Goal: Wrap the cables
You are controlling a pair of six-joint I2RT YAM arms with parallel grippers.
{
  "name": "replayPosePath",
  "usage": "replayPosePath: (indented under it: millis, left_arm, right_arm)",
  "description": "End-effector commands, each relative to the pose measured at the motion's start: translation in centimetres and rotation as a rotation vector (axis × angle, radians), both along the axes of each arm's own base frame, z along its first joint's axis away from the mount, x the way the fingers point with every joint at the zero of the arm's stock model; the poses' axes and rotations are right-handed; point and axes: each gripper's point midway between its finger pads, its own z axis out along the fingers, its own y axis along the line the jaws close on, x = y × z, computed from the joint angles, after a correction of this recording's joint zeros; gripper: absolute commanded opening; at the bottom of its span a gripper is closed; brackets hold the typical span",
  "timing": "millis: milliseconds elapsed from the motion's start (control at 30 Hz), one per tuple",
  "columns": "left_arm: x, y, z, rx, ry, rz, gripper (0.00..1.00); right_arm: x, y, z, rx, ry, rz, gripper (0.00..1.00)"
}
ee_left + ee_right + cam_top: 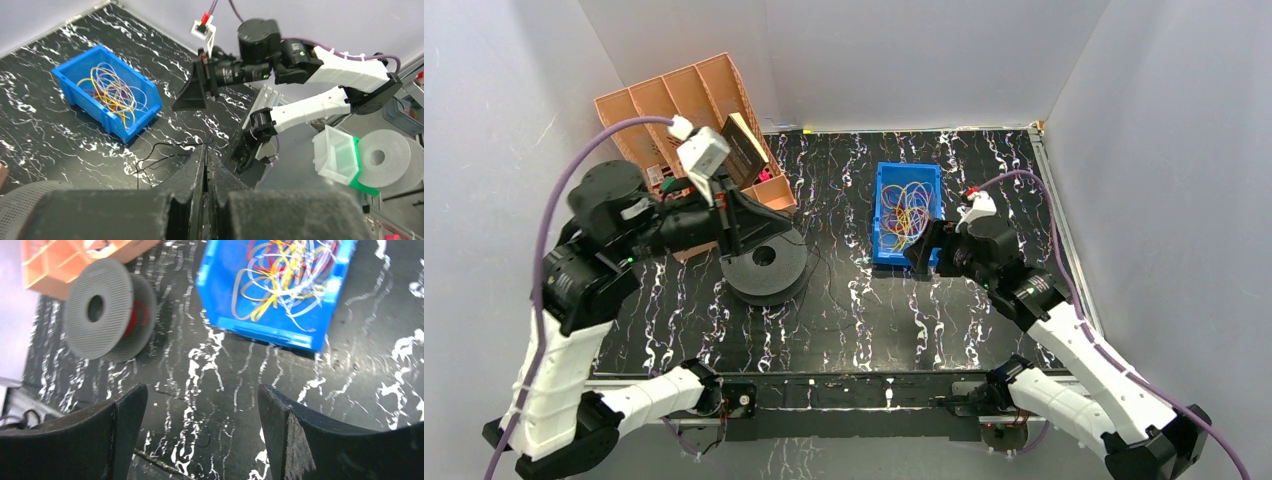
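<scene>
Right claw [202,395]: my jaws stood wide above the counter [350,365], near the bin [265,335].
Left claw [206,150]: pinched shut by the spool [764,262].
Advice: I judged it best to centre over the cables [280,285] and pinch one strand.

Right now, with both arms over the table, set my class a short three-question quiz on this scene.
1. True or false: the right end effector is shut.
2. The yellow cables lie: A on the spool; B in the bin; C in the right end effector.
3. Which end effector is nearer the spool?
Key: 1 false, it is open; 2 B; 3 the left end effector.
</scene>
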Motion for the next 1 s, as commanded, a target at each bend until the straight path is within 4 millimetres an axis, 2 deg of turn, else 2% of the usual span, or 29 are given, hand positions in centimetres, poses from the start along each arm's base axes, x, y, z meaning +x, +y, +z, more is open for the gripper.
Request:
replayPosePath:
  millis: [0, 167, 233, 267, 333, 433, 467, 533, 567, 700, 967]
  left_arm:
    - [0.0, -1.8, -0.5, -0.017, 0.025, -0.091, 0.00]
    - [0.6, -2.9, -2.1, 0.006, 0.077, -0.132, 0.00]
    - [0.7, -3.3, -2.8, 0.015, 0.104, -0.153, 0.00]
    - [0.7, -3.5, -3.2, 0.019, 0.120, -0.160, 0.00]
    - [0.8, -3.6, -4.1, 0.032, 0.149, -0.161, 0.00]
    - [1.4, -3.8, -5.0, 0.046, 0.190, -0.142, 0.00]
    - [1.7, -3.9, -5.2, 0.048, 0.204, -0.130, 0.00]
    - [2.2, -4.1, -5.5, 0.047, 0.227, -0.112, 0.00]
    - [2.5, -4.4, -5.5, 0.040, 0.244, -0.111, 0.00]
    - [2.2, -4.4, -5.3, 0.033, 0.244, -0.121, 0.00]
    - [1.8, -4.4, -4.9, 0.025, 0.239, -0.136, 0.00]
  right_arm:
    - [-1.2, 2.6, 5.9, 0.109, -0.160, 0.202, 0.87]
    - [-3.5, 5.3, 8.2, 0.207, -0.206, 0.405, 0.83]
    - [-5.0, 6.5, 9.4, 0.265, -0.240, 0.526, 0.81]
    - [-6.2, 7.4, 10.5, 0.311, -0.273, 0.621, 0.79]
    - [-8.7, 8.4, 14.1, 0.407, -0.387, 0.776, 0.79]
    - [-10.4, 9.2, 18.0, 0.481, -0.497, 0.904, 0.77]
    - [-10.4, 9.6, 19.0, 0.489, -0.520, 0.919, 0.77]
    - [-10.8, 10.3, 20.0, 0.513, -0.536, 0.956, 0.75]
    - [-9.1, 11.6, 18.6, 0.488, -0.495, 0.898, 0.70]
    - [-7.3, 12.8, 15.6, 0.425, -0.421, 0.832, 0.69]
    - [-5.0, 15.7, 8.5, 0.256, -0.300, 0.719, 0.70]
